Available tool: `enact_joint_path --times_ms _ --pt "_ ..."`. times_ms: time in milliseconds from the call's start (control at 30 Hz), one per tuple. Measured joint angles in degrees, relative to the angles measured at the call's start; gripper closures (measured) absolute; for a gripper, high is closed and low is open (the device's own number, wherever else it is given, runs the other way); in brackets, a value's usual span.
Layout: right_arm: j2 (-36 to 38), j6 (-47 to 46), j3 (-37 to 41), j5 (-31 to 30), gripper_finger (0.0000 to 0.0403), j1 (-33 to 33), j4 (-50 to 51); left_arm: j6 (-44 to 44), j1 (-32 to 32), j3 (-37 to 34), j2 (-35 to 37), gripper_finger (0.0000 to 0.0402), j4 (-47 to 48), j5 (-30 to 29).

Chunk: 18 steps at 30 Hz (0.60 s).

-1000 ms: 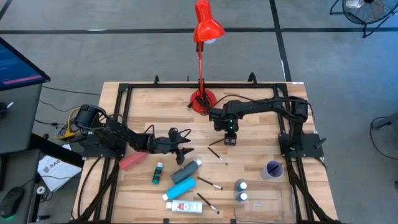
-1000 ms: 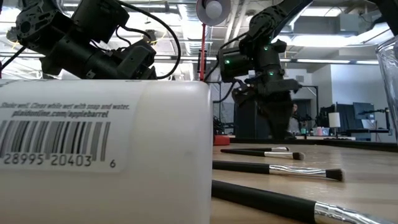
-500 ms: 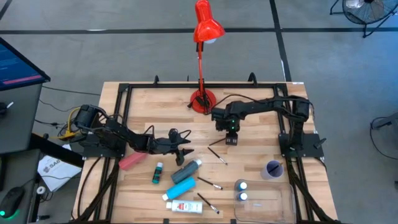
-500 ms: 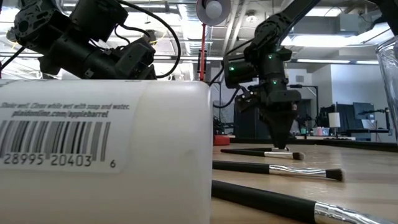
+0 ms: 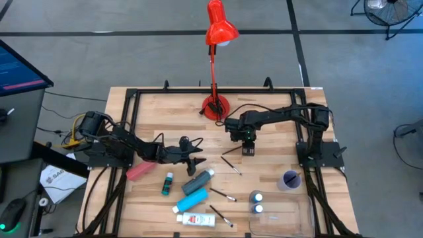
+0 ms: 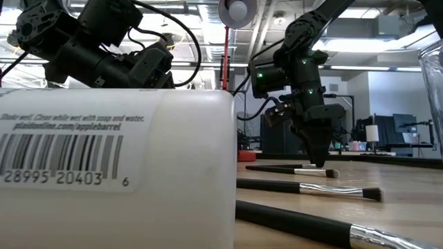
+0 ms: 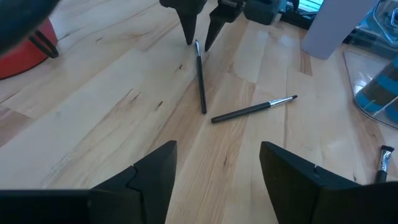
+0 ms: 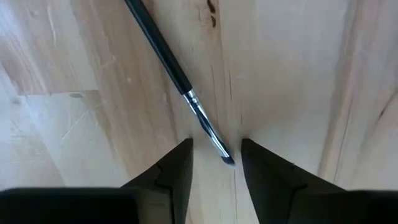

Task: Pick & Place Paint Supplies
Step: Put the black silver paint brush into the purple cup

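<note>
Now, right gripper (image 8: 214,163) astride paintbrush (image 8: 177,78) (unclosed)

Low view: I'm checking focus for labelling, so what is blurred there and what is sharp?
Low view: the white bottle fills the foreground, soft-edged though its barcode reads; the paintbrushes behind look sharper; ceiling lights glare. Right wrist view: crisp on the brush tip.

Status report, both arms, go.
Right gripper down at table, fingers astride paintbrush tip, not clamped. Left gripper open, waiting above table. Nothing in the way.
</note>
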<state>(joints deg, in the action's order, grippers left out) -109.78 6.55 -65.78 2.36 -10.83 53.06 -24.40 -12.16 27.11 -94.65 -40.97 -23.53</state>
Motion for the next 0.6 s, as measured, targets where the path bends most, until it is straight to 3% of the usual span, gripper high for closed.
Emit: enact_joint_path --times_ms 600 --pt "0.0 0.7 1.1 -3.2 0.0379 3.4 -0.2 0.1 0.0 0.0 0.0 0.0193 0.0 0.0"
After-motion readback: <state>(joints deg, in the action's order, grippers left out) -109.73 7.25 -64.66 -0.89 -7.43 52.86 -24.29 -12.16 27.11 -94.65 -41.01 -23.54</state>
